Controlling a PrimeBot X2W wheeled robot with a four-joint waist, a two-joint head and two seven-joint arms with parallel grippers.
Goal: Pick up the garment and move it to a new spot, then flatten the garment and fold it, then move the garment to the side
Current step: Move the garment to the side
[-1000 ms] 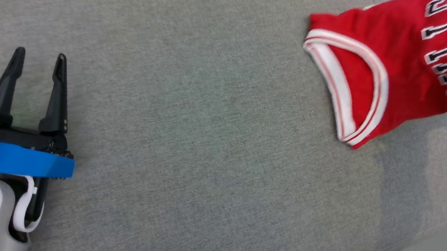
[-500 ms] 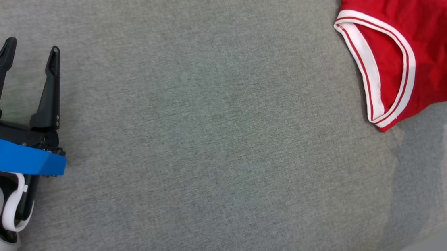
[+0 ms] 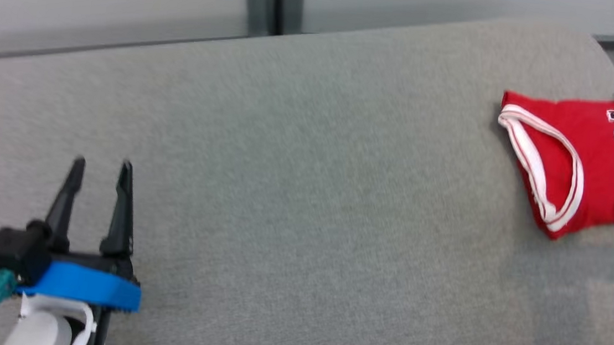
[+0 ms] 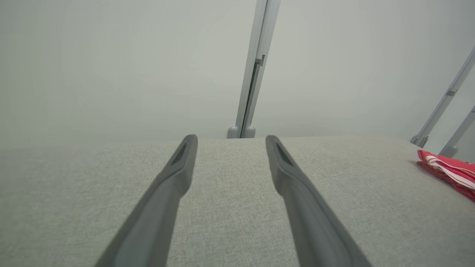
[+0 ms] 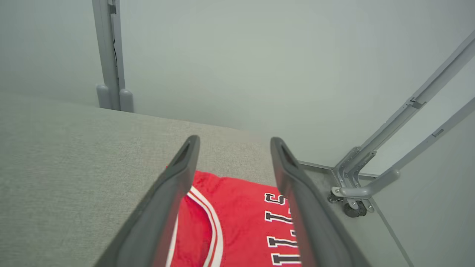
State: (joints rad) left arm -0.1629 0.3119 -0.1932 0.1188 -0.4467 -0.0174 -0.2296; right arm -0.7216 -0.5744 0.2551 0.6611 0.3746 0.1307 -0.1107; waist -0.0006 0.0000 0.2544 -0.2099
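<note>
Freed within the last second, the folded garment (image 5: 237,207) lies just below the right gripper (image 5: 232,142), whose jaws now stand wide to leave it aside, while the left gripper (image 3: 103,163) idles wide, well apart.

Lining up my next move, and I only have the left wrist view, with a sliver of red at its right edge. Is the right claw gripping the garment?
Observer: No. The right claw is open above the jersey, with red cloth and black lettering showing between its fingers.
Operator: Where on the surface does it lie?
Observer: The head view puts it near the far right corner of the grey padded surface.
Operator: Spread out or folded?
Observer: A compact bundle, seemingly folded, with its white trim towards the robot's left.
</note>
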